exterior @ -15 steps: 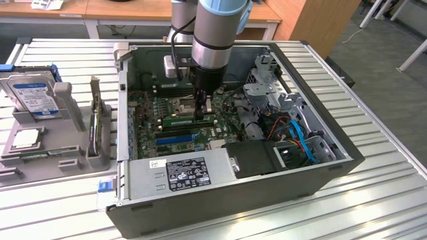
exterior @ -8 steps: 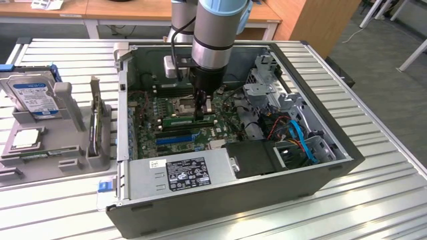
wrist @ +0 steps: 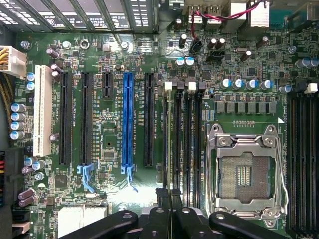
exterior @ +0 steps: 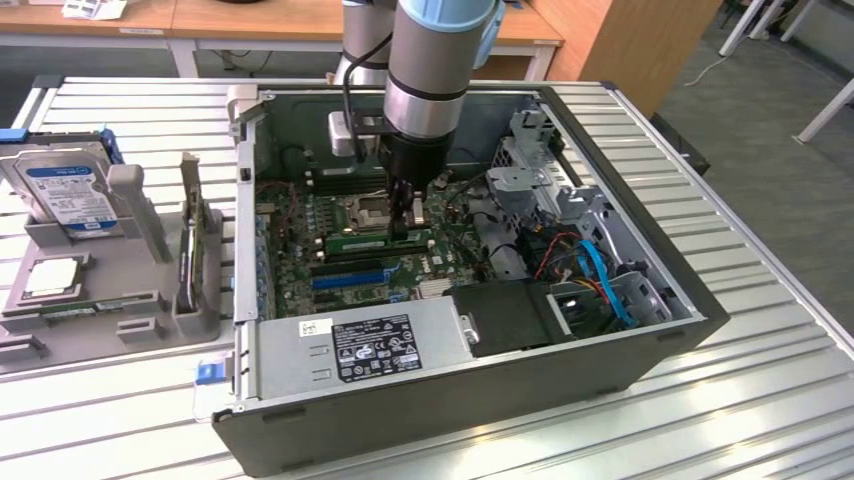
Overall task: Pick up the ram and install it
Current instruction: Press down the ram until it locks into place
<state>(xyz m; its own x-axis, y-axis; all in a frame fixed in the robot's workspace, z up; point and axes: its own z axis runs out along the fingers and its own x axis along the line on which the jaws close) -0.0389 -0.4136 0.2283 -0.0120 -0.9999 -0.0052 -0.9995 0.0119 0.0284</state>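
Inside the computer case (exterior: 441, 410): the gripper (exterior: 400, 228) is hanging low over the memory slots (wrist: 182, 134).
Claw: pressing nearly together, seemingly pinching the ram (exterior: 380, 241).
Ram: standing on edge at the slots, beside the processor socket (wrist: 247, 172).
Progress: pickup is looking done; full seating is not showing.

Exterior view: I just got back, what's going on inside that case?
The arm has its gripper shut and down inside the open computer case, right over the memory slots next to the empty processor socket. A green stick that looks like the ram sits along those slots at the fingertips; I cannot tell whether it is fully seated or still gripped. The hard drive sits in the parts tray at the exterior view's left.
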